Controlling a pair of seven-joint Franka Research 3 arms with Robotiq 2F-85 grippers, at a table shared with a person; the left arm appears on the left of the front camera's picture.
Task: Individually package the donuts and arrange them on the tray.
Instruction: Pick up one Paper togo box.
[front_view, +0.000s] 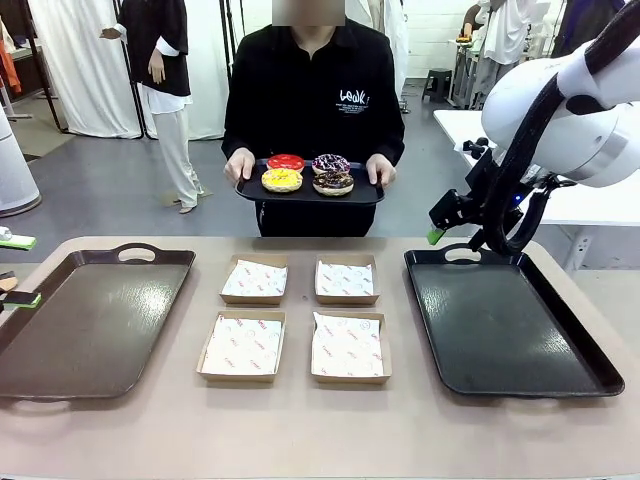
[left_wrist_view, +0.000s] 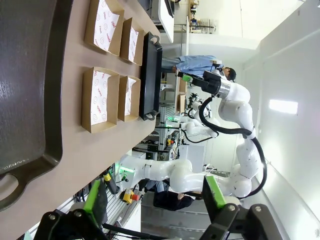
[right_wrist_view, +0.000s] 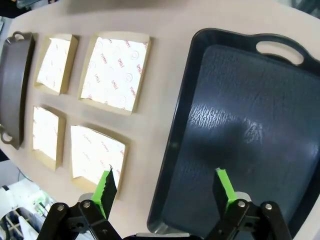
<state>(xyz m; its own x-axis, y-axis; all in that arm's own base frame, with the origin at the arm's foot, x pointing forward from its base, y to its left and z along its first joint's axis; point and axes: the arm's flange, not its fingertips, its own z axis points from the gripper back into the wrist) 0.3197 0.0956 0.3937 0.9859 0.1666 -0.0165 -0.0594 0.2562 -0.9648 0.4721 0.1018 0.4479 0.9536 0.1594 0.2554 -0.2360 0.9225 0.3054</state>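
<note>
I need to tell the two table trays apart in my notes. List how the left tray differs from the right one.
Colour: the left tray is brown, the right tray black.
Grippers: the open left gripper sits beside the left tray's outer edge; the open right gripper hangs above the right tray.
Shared: both are bare, rectangular, with cut-out handles, flanking the four boxes.

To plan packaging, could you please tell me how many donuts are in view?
4, all on the person's black tray: red donut far left, white-purple sprinkled donut far right, yellow donut near left, chocolate donut near right.
</note>
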